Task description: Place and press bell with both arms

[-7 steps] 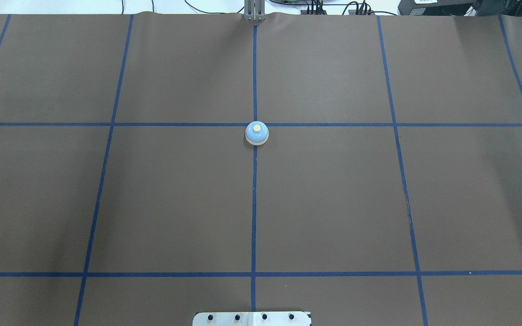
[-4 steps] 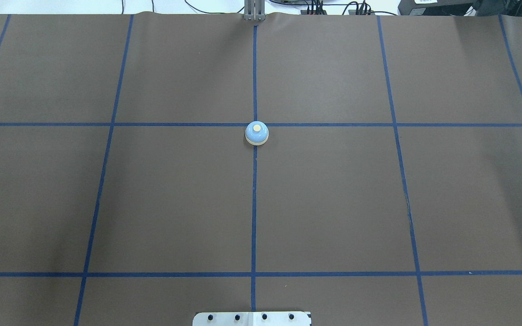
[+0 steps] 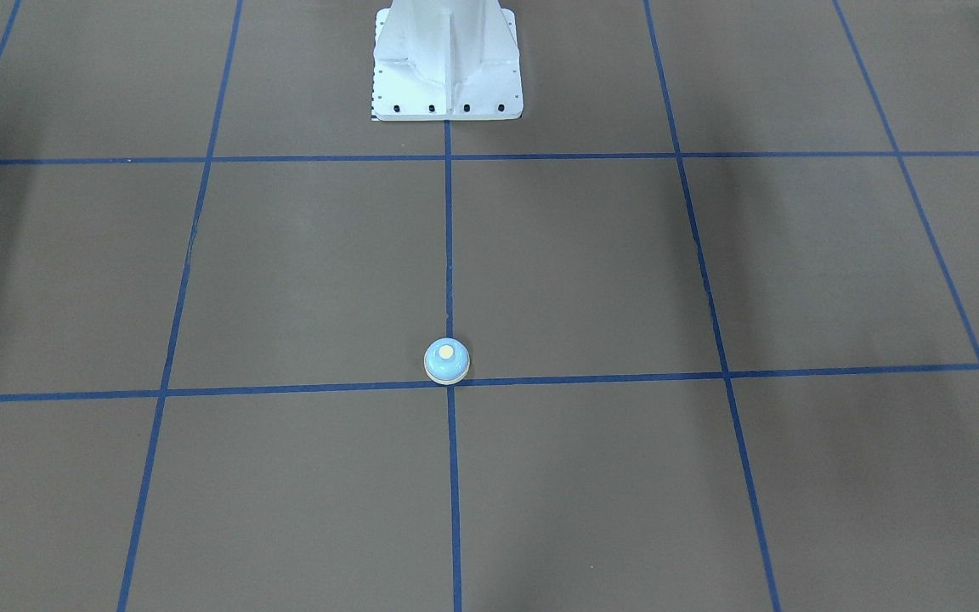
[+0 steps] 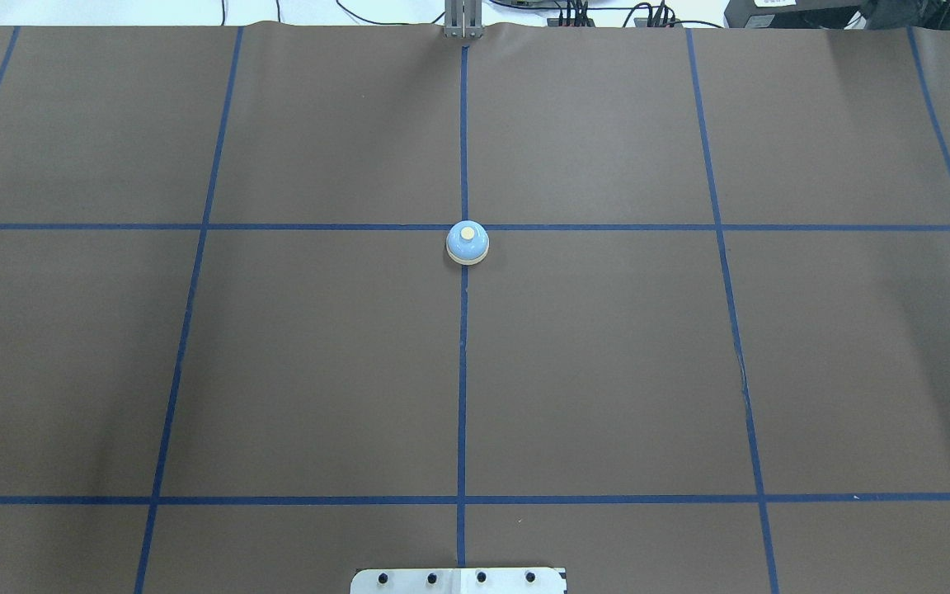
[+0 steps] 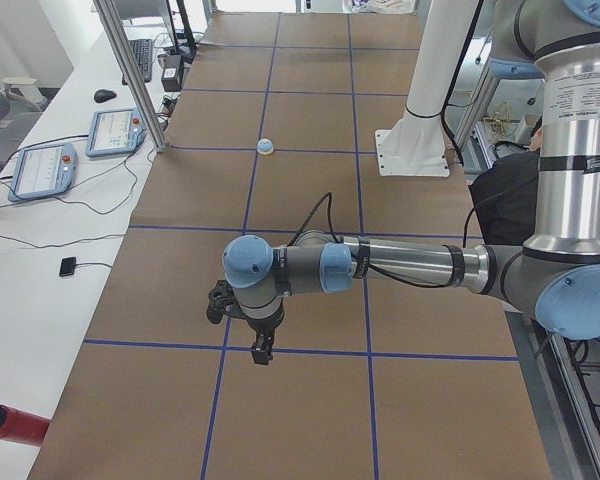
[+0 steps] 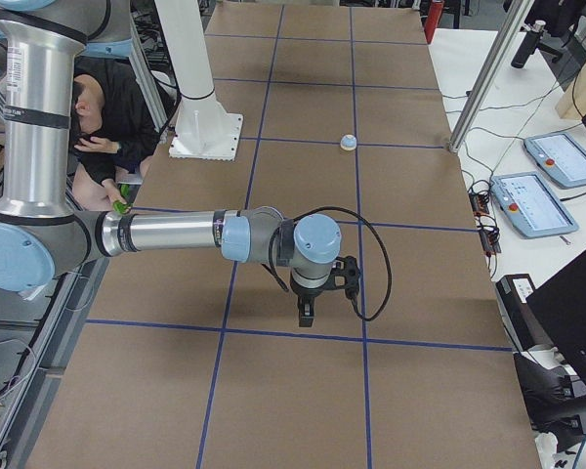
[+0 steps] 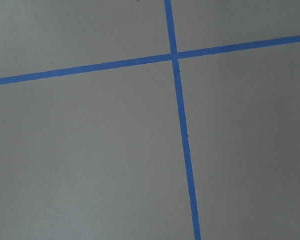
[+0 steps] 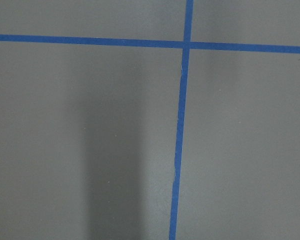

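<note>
So the bell [image 4: 467,243] is sitting upright on the brown table cover [image 4: 607,371], right by where the middle blue tape line [image 4: 463,371] crosses the far cross line, button facing up. Nothing is touching it.

My left gripper [image 5: 263,350] hangs over the table well away from the bell, pointing down, and my right gripper [image 6: 306,313] does the same at the opposite end. Honestly I can't tell whether either one is open or closed, since they only show up small in the side views and my wrist cams just see tape lines and bare cover.

My guess is both arms are parked out wide to keep the middle free, so either one can swing in. With the bell already centred between them, the reach looks about even for each side. The press is not yet done.
</note>
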`<action>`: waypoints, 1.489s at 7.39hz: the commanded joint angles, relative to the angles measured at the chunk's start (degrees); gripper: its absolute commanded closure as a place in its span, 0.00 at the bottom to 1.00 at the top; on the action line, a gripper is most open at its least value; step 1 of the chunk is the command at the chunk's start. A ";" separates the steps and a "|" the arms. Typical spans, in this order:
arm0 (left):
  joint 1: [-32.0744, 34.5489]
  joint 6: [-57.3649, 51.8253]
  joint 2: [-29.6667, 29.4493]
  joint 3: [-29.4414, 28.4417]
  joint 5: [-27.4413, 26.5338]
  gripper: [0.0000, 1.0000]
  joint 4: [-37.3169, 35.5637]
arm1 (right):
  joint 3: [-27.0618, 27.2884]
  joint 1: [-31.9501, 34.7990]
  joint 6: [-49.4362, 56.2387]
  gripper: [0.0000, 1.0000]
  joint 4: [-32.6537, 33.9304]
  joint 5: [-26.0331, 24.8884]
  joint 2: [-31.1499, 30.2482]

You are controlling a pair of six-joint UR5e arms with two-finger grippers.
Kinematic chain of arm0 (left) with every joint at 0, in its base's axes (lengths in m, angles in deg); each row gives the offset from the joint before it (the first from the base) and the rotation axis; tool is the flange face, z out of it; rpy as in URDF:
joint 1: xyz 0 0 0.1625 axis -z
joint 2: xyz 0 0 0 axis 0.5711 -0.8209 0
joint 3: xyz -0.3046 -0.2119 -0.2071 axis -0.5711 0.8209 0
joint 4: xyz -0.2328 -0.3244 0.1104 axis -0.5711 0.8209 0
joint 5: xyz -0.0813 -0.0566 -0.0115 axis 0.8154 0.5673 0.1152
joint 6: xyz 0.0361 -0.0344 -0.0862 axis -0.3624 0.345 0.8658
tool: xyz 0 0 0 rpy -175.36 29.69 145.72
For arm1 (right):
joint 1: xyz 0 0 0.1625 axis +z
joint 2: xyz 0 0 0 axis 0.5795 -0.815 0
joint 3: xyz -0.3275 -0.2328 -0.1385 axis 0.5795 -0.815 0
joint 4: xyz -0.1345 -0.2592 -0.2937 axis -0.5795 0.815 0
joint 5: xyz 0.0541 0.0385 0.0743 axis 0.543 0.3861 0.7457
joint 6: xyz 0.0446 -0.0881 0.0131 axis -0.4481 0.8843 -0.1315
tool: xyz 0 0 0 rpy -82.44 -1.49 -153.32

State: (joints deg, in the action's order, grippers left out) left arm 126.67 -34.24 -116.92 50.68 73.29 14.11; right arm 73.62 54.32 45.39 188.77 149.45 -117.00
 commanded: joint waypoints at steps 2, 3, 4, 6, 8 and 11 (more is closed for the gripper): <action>0.00 -0.16 -3.21 -4.51 0.00 0.00 1.73 | -0.09 0.00 0.04 0.01 0.00 -0.07 0.08; 0.00 -0.16 -3.39 -4.61 0.00 0.00 1.73 | 0.00 0.00 -0.05 0.01 0.00 -0.07 0.08; 0.00 -0.07 -3.39 -4.53 0.00 0.00 1.73 | 0.08 0.00 -0.05 0.01 0.00 -0.07 0.08; 0.26 -0.16 -3.04 -4.09 0.00 0.00 1.73 | 0.35 0.09 -0.05 0.01 0.00 0.01 -0.01; 0.52 -0.25 -2.51 -3.74 0.00 0.00 1.73 | 0.87 0.09 -0.14 0.01 0.00 0.19 -0.10; 1.05 -0.25 -2.16 -3.65 0.00 0.00 1.82 | 1.23 0.09 -0.14 0.01 0.00 0.71 -0.45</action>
State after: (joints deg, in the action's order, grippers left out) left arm 127.52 -34.49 -119.21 47.00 73.29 15.90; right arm 74.73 54.41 45.26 188.77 149.89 -117.23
